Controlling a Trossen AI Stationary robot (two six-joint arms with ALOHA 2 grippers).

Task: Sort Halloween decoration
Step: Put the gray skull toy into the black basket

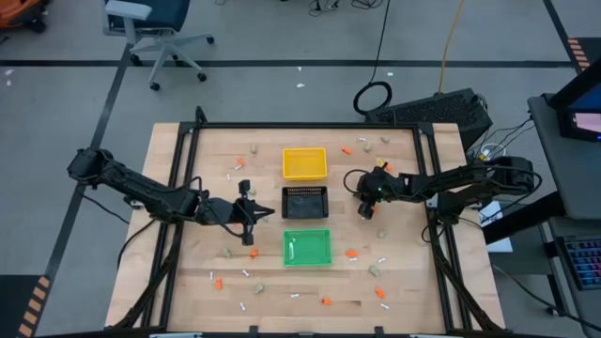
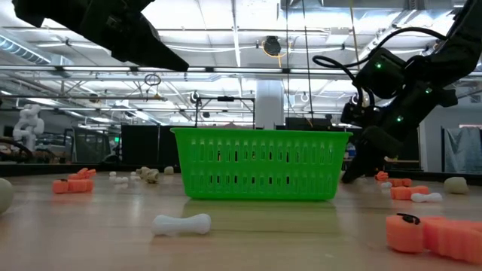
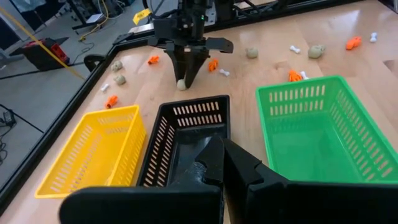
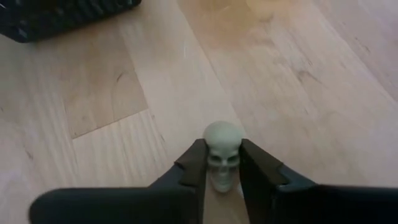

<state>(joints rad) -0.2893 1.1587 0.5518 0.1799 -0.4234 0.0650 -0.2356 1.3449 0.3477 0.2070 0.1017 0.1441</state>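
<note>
A: What is the right gripper [image 4: 222, 163] doing?

B: It is squeezing a little grey skull [image 4: 223, 154] between its two fingers, down on the table [image 1: 413, 272], at about three o'clock from the black tray [image 1: 305, 202].

A: And the left gripper [image 1: 250, 212]?

B: It is waiting, pinched closed and holding nothing, at nine o'clock from that tray.

A: What is coming next?

B: I think it is picking up. Next it needs lifting and carrying to the right tray.
</note>
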